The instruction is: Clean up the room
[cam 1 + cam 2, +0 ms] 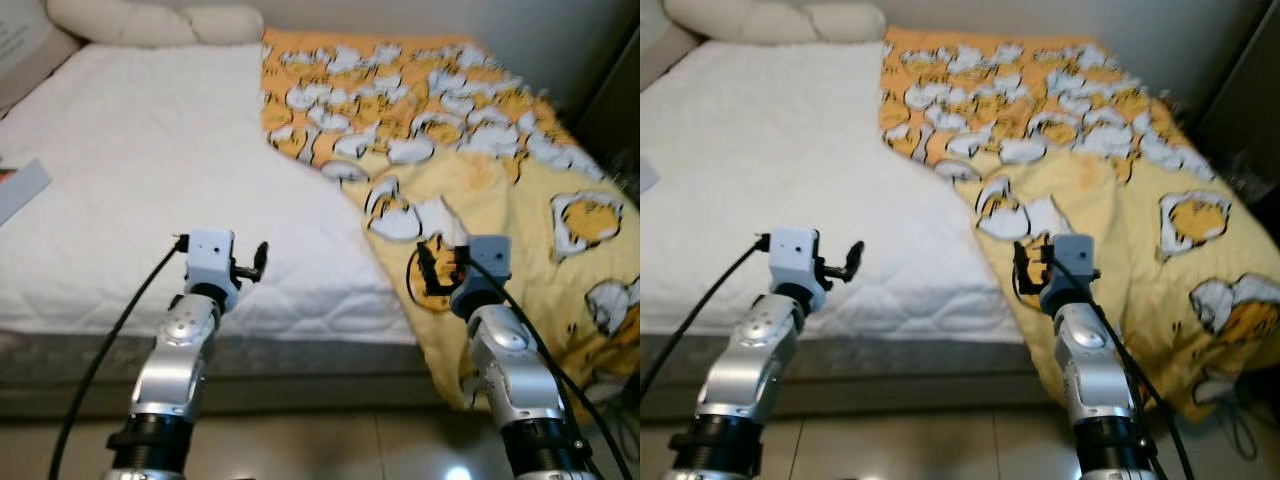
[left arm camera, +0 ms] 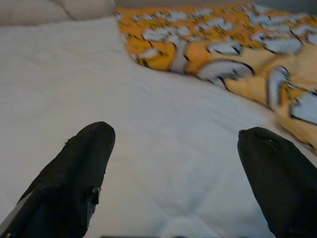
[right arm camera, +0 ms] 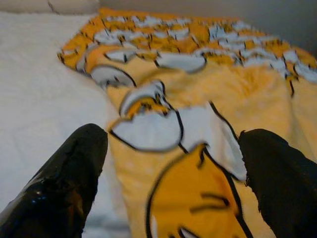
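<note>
A yellow and orange cartoon-print blanket lies rumpled over the right half of the bed, its corner folded back and its edge hanging over the foot. The white mattress is bare on the left. My left gripper hovers open above the white mattress near the foot edge, holding nothing. My right gripper is open just over the folded blanket edge, with its fingers apart on either side of a yellow print. Both arms reach forward from the bed's foot.
Cream pillows lie at the head of the bed. A flat grey item sits at the mattress's left edge. The grey bed base and tiled floor are below. A dark piece of furniture stands at the right.
</note>
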You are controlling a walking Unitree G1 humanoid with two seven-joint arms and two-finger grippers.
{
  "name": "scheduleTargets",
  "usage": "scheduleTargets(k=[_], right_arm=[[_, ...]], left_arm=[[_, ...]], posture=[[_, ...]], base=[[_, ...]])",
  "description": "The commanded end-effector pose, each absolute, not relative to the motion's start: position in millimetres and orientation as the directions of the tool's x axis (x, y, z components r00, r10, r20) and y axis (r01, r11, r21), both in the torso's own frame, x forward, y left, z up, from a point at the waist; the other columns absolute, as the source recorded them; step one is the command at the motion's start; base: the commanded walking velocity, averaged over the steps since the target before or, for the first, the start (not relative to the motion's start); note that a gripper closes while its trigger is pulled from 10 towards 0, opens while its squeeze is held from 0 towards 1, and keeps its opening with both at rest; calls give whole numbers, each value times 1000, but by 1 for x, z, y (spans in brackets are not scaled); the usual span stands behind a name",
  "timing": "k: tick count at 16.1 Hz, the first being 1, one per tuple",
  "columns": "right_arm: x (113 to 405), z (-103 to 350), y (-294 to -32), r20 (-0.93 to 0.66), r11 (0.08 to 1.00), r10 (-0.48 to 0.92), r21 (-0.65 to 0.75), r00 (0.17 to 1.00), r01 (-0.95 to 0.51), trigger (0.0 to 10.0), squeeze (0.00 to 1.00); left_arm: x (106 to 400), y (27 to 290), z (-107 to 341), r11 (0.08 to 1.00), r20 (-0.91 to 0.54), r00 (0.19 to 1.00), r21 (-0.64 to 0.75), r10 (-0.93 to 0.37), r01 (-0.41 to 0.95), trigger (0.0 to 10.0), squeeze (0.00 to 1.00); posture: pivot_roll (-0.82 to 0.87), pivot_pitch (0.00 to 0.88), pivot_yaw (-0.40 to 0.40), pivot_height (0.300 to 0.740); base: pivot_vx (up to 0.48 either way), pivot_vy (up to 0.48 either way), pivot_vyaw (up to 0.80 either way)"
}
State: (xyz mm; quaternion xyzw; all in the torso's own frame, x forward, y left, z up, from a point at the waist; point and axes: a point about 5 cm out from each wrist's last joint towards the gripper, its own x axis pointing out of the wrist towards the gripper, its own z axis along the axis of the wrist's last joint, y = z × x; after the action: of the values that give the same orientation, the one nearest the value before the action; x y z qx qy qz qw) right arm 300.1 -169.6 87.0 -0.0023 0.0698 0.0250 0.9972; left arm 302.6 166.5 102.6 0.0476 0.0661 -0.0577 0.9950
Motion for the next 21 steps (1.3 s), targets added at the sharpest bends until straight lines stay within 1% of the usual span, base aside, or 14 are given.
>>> scheduleTargets(k=[1, 9, 15, 16, 18, 19, 20, 21], right_arm=[[302, 89, -161, -133, 997, 77, 12, 988, -76, 10000, 0], [303, 90, -162, -129, 997, 79, 0, 988, -80, 10000, 0], [305, 92, -161, -125, 996, 90, -10, 988, -92, 10000, 0], [303, 95, -164, -120, 995, 97, -16, 988, -100, 10000, 0], [298, 93, -172, -125, 998, 66, -8, 990, -67, 10000, 0], [294, 90, -176, -132, 998, 68, 20, 989, -66, 10000, 0], [294, 87, -178, -139, 996, 89, 24, 986, -87, 10000, 1000], [297, 82, -180, -184, 994, 99, -19, 978, -104, 10000, 1000]], left_arm=[[302, 176, 101, 992, -144, 986, 90, -80, 93, 10000, 1000], [303, 175, 101, 992, -140, 987, 83, -82, 94, 10000, 1000], [305, 174, 105, 989, -133, 987, 103, -93, 107, 10000, 1000], [303, 175, 109, 985, -120, 988, 127, -101, 116, 10000, 1000], [297, 177, 107, 979, -135, 984, 153, -116, 136, 10000, 992], [294, 178, 105, 976, -142, 982, 163, -124, 146, 10000, 988], [292, 178, 104, 972, -145, 979, 163, -145, 168, 10000, 992], [292, 178, 104, 968, -146, 975, 163, -166, 190, 10000, 992]], posture=[[-4, 0, -18, 740], [-6, 0, -18, 740], [-13, 0, -8, 740], [-10, 0, -11, 740], [-6, 0, -21, 740], [-5, 0, -26, 740], [-2, 0, -27, 740], [-3, 0, -24, 740]], base=[[334, 0, 0], [331, 0, 0], [314, 0, 0], [0, 0, 0], [0, 0, 0], [0, 0, 0], [0, 0, 0], [0, 0, 0]])
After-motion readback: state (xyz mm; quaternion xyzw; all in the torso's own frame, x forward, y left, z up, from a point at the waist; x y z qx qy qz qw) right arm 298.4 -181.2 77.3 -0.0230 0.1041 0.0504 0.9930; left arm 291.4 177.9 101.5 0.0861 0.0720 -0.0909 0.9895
